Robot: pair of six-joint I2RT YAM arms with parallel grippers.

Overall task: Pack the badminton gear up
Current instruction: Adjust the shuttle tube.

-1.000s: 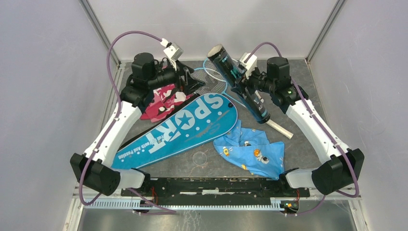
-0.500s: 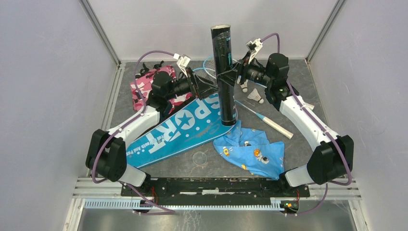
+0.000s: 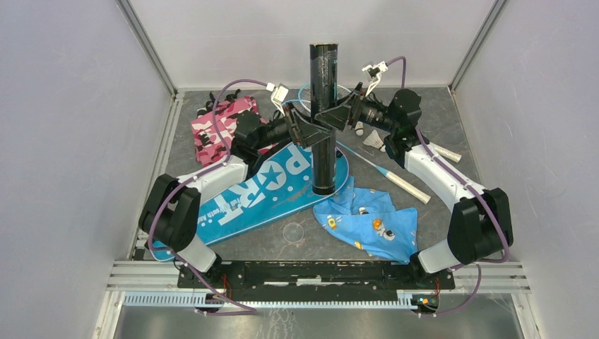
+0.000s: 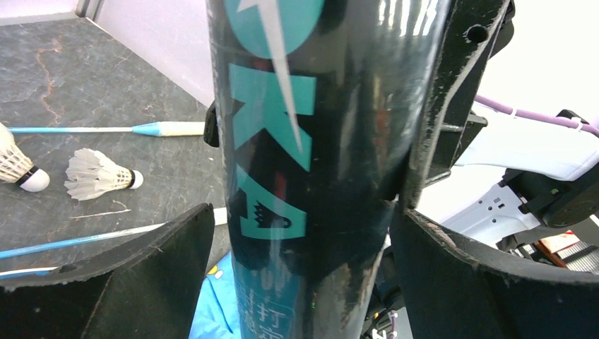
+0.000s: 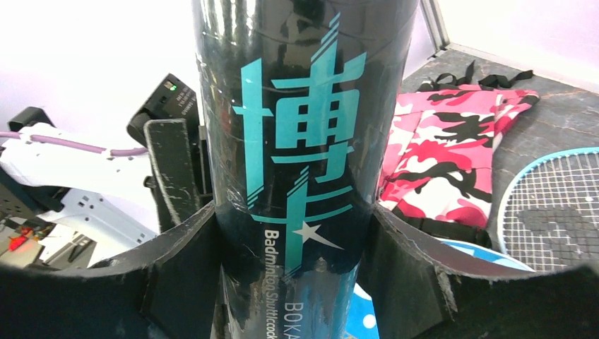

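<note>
We hold the black tube [image 3: 324, 106] upright over the SPORT cover [image 3: 261, 189] with the right fingers [image 5: 176, 268] clamped on it, while the left fingers [image 4: 155, 275] straddle it, spread apart.

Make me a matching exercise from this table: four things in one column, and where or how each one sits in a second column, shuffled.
Things:
1. black tube
2. SPORT cover
3. pink camouflage bag
4. cartoon-print cloth

Places or states:
A. crumpled, near right
B. far left corner
C. upright, clamped in the right gripper
D. flat, lettering up, left of centre

Pairs: 1-C, 2-D, 3-B, 4-A.
</note>
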